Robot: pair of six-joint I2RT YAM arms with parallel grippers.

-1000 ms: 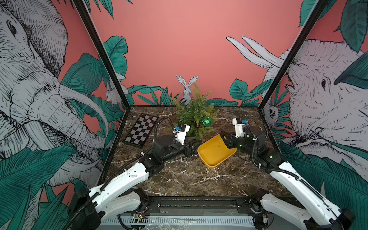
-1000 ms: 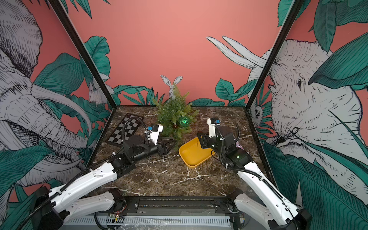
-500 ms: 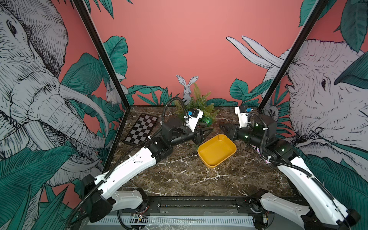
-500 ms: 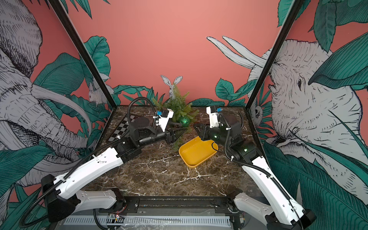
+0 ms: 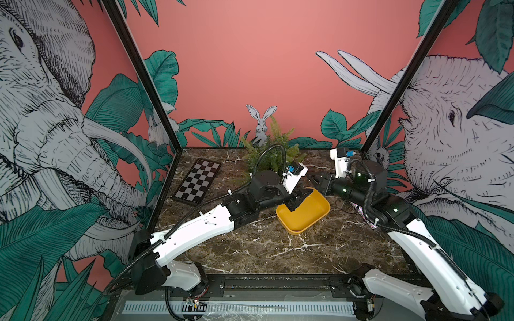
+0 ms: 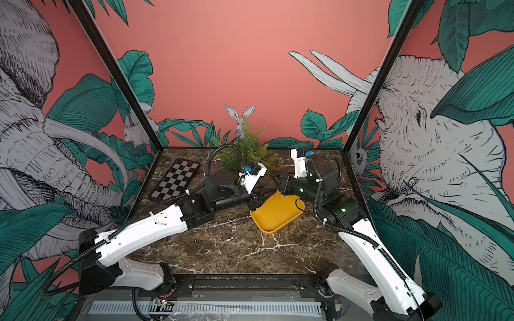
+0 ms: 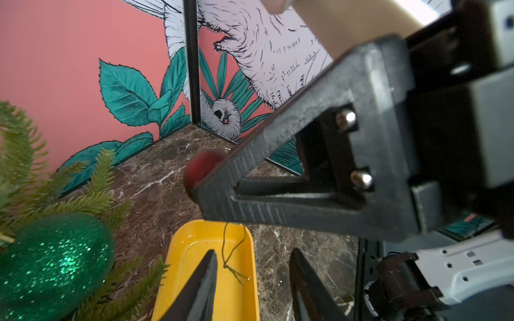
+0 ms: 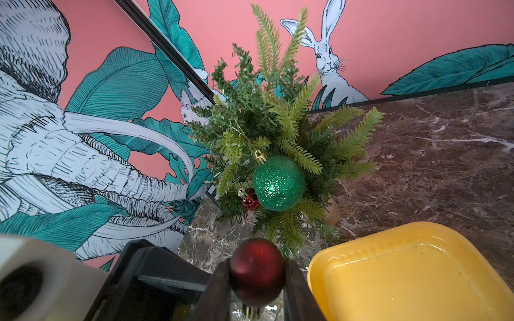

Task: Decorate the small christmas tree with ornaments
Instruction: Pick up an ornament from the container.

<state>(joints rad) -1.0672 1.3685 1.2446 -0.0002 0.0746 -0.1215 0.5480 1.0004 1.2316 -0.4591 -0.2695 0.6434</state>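
As right jaws clamp a red ball [image 8: 257, 266], left jaws gape over tray [image 5: 311, 215] rim.

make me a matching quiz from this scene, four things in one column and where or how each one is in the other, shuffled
A glittery green ball
B dark red ball
C checkerboard
D yellow tray

1 clamped in the right end effector
2 black and white squares, lying flat
3 hanging on the small christmas tree
4 beneath the open left end effector

Pairs: A-3, B-1, C-2, D-4
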